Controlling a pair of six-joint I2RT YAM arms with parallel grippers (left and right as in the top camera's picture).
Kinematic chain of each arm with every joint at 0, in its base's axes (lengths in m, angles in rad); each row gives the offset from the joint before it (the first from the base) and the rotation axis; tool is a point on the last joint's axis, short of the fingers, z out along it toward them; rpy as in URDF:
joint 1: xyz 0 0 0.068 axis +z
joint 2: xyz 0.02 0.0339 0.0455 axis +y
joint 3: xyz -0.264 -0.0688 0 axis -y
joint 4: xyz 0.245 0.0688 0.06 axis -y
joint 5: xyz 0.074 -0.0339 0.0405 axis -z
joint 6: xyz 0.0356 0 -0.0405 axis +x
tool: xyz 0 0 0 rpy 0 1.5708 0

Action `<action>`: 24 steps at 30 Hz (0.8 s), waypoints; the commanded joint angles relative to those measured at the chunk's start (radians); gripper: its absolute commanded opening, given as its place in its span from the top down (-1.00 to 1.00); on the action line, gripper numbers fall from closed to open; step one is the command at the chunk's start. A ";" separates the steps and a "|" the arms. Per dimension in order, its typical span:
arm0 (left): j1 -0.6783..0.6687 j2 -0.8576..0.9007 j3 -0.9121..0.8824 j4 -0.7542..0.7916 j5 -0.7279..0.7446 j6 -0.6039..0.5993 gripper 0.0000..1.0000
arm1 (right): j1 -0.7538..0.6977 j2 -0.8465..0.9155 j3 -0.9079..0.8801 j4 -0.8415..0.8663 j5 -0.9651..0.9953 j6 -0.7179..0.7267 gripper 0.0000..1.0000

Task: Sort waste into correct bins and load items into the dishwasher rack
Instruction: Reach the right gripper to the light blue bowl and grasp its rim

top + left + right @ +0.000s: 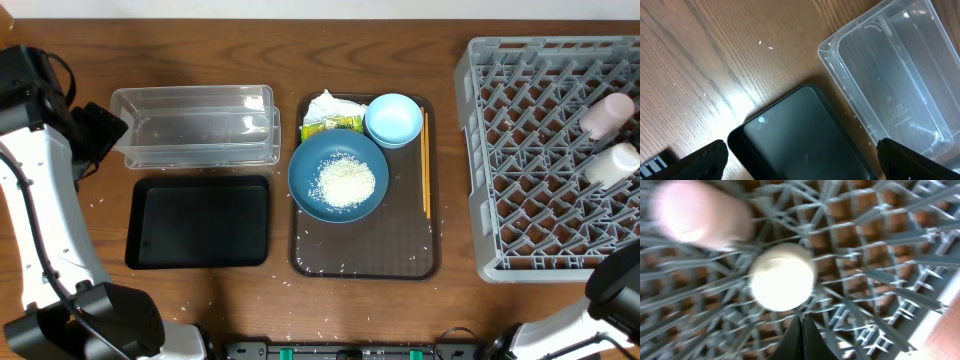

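Observation:
A pile of white rice [346, 182] lies in the large dark-blue bowl [322, 200] on the brown serving tray. The light-blue bowl [393, 118], crumpled napkin [328, 104], yellow-green wrapper [332, 124] and chopsticks [426, 160] are also on that tray. The pink cup [607, 115] and white cup [612, 163] lie in the grey rack [545, 160]. My left gripper [800, 162] is open and empty over the black tray [805, 140], beside the clear tub [890, 75]. My right gripper [802, 325] is shut and empty just below the white cup [782, 277], with the pink cup [700, 215] beyond.
The brown serving tray [365, 262] sits mid-table between the bins and the rack. The clear tub [195, 125] lies behind the black tray [198, 222]. Stray rice grains dot the wood. My left arm [40, 200] runs along the left edge.

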 commanded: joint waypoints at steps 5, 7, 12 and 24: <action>0.003 -0.014 0.016 -0.005 -0.006 -0.009 -0.96 | 0.138 -0.047 0.004 0.049 -0.583 -0.327 0.23; 0.003 -0.014 0.016 -0.005 -0.006 -0.009 -0.96 | 0.215 -0.047 0.004 0.049 -0.529 -0.330 0.14; 0.003 -0.014 0.016 -0.005 -0.006 -0.009 -0.96 | 0.441 -0.046 0.004 0.089 -0.396 -0.355 -0.08; 0.003 -0.014 0.016 -0.005 -0.006 -0.009 -0.96 | 0.826 0.090 0.160 0.131 -0.145 -0.241 -0.21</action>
